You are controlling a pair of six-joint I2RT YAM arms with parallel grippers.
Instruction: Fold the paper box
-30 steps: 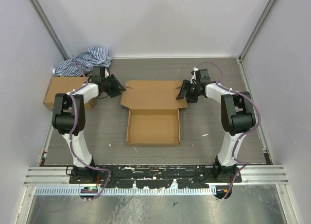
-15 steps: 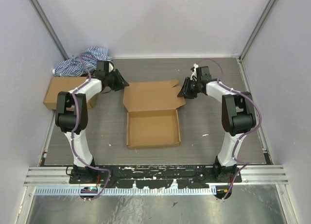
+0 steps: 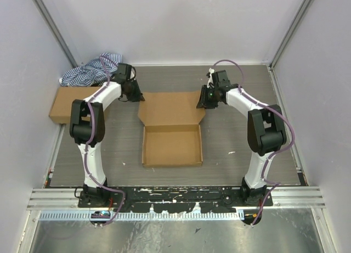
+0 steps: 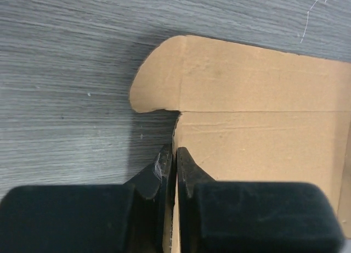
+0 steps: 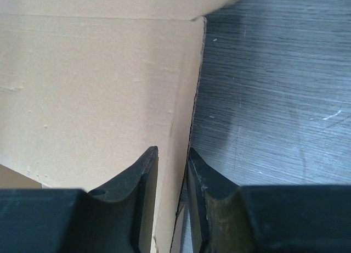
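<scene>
The paper box (image 3: 172,144) is a brown cardboard mailer in the middle of the table. Its tray stands open toward me and its lid panel (image 3: 171,107) stretches behind it. My left gripper (image 3: 137,95) is at the lid's left edge. In the left wrist view it (image 4: 174,154) is shut on the cardboard edge, just below a rounded flap (image 4: 159,77). My right gripper (image 3: 202,101) is at the lid's right edge. In the right wrist view its jaws (image 5: 173,157) close on the side flap (image 5: 93,83), which stands upright between them.
A sealed oblong brown carton (image 3: 68,103) lies at the left wall, and a blue-and-white striped cloth (image 3: 90,73) is bunched behind it in the back left corner. Grey walls enclose the table on three sides. Both arm bases sit on the near rail (image 3: 175,197).
Both grippers have moved toward the back of the table and inward along the lid's sides. The lid's side flaps have turned up from flat, so the lid looks narrower.
</scene>
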